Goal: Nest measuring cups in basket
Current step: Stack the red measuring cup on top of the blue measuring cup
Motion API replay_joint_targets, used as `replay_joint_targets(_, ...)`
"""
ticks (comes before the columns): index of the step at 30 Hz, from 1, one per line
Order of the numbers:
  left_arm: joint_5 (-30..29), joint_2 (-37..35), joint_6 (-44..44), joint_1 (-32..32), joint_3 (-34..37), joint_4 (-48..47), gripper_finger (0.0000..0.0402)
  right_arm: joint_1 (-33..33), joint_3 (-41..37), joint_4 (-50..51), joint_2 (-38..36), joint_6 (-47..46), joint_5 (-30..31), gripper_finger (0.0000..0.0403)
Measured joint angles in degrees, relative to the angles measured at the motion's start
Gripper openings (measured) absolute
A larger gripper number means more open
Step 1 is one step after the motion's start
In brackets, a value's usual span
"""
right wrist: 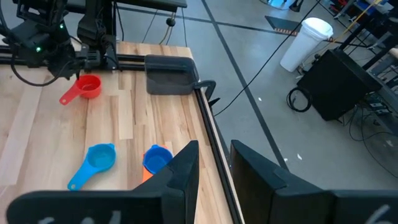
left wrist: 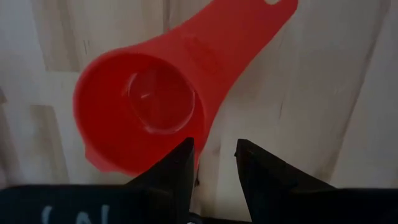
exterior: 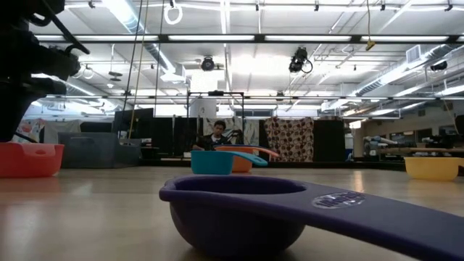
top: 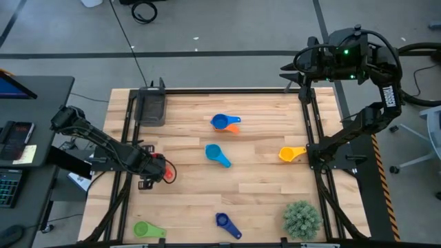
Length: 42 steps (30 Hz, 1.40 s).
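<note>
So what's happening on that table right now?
Left gripper down at red cup, jaws straddling its rim. Right gripper parked high, open, empty. Basket holds no cups. Nothing in the way.
</note>
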<state>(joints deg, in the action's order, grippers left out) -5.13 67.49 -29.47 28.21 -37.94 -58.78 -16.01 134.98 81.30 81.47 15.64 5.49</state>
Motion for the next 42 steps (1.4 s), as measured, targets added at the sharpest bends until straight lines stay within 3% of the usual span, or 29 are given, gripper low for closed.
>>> replay_joint_targets(9, 1.33, -0.01, 0.15, -0.18, 5.95, 6.17, 0.0122, 0.00, 0.00, -0.02, 0.00, 0.00, 0.00, 0.0096)
replay_joint_targets(12, 1.39, -0.01, 0.13, -0.99, 6.17, 6.37, 0.0096, 0.00, 0.00, -0.04, 0.00, 0.00, 0.00, 0.0096)
replay_joint_targets(16, 4.52, -0.01, -1.15, -4.34, 6.11, 6.89, 0.0021, 0.00, 0.00, -0.04, 0.00, 0.00, 0.00, 0.0096)
replay_joint_targets(22, 4.89, 0.01, -8.02, -12.80, 2.98, 7.18, 0.0013, 0.00, 0.00, -0.04, 0.00, 0.00, -0.01, 0.0096)
replay_joint_targets(26, 3.83, -0.01, -2.62, -19.54, -3.75, 6.81, 0.0012, 0.00, 0.00, -0.10, 0.00, 0.01, 0.29, 0.0096)
replay_joint_targets(32, 1.02, 1.75, 4.56, -30.86, -19.75, 4.01, 0.0012, 0.00, 0.00, -0.24, 0.00, 0.01, 2.66, 0.0096)
replay_joint_targets(38, -1.53, 14.19, 17.13, -39.63, -38.51, -5.04, 0.0012, 0.00, 0.00, -0.24, 0.00, 0.00, 3.85, 0.0096)
replay_joint_targets(42, 0.25, 24.48, 23.24, -43.89, -49.63, -6.55, 0.0012, 0.00, 0.00, -0.24, 0.00, 0.00, 3.86, 0.0096)
